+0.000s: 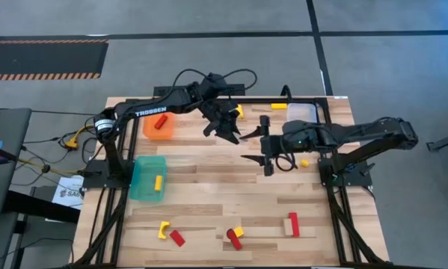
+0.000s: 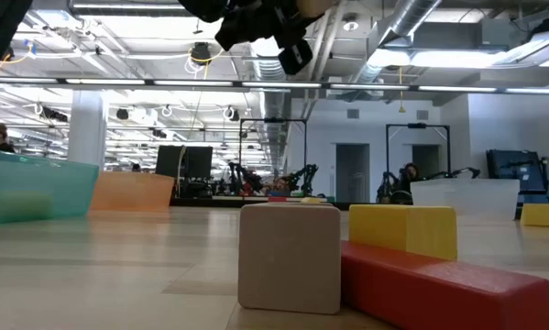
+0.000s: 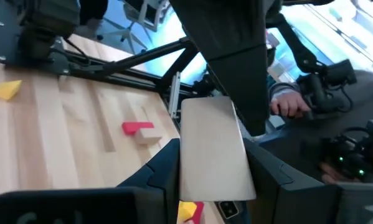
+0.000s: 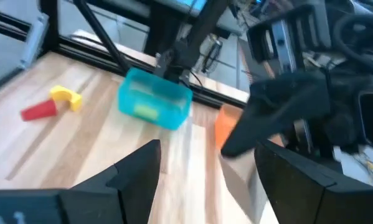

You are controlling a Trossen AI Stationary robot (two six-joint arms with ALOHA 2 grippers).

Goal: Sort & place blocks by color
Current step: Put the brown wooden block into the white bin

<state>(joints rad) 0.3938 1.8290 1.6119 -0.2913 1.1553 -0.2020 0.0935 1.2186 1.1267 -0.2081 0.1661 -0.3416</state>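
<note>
My left gripper [image 1: 225,128] is over the far middle of the table, shut on a pale wood block [image 3: 212,149], and shows high above the table in the low view [image 2: 265,27]. My right gripper [image 1: 259,147] is open and empty just right of it, and one of its dark fingers [image 3: 236,68] shows close beside the block. Whether that finger touches the block, I cannot tell. Red and yellow blocks lie near the front edge [image 1: 177,237], [image 1: 235,237], [image 1: 293,224]. Yellow blocks [image 1: 304,162] lie at the far side [image 1: 238,112], [image 1: 278,106] and below my right gripper. My left gripper pinches the pale wood block by its two long sides [image 3: 185,163] between its two fingers. The fingers lie along the block, and its free end sticks out past them. The block is lifted clear of the table.
An orange bin [image 1: 158,125] holds a red block. A teal bin [image 1: 149,178] holds a yellow block. A clear bin [image 1: 302,112] stands at the far right. In the low view a pale cube [image 2: 289,257], a yellow block [image 2: 402,229] and a red bar [image 2: 439,286] lie near the front. A person's hand [image 3: 289,101] shows beyond the table.
</note>
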